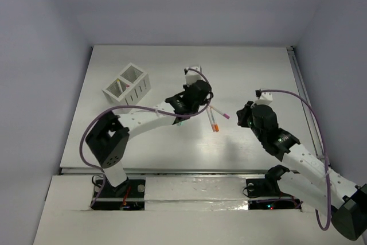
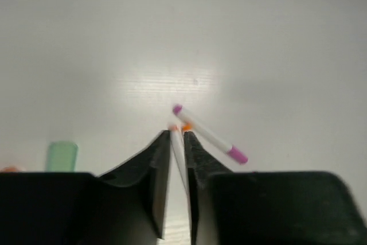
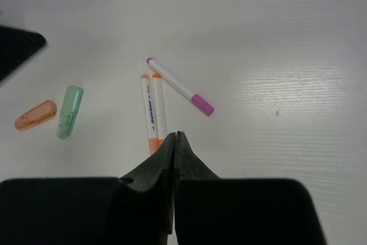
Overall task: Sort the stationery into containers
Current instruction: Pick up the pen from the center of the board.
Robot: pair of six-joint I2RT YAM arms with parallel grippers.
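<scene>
Two orange-tipped pens (image 3: 148, 107) lie side by side on the table (image 3: 287, 55), their long axes running away from the right gripper (image 3: 174, 135). Its fingers are pressed together and empty, well above the table. A magenta pen (image 3: 179, 86) slants beside them. The left gripper (image 2: 178, 133) shows a thin slit lined up along one pen; pinching or hovering, I cannot tell. The box (image 1: 137, 93) stands well apart.
</scene>
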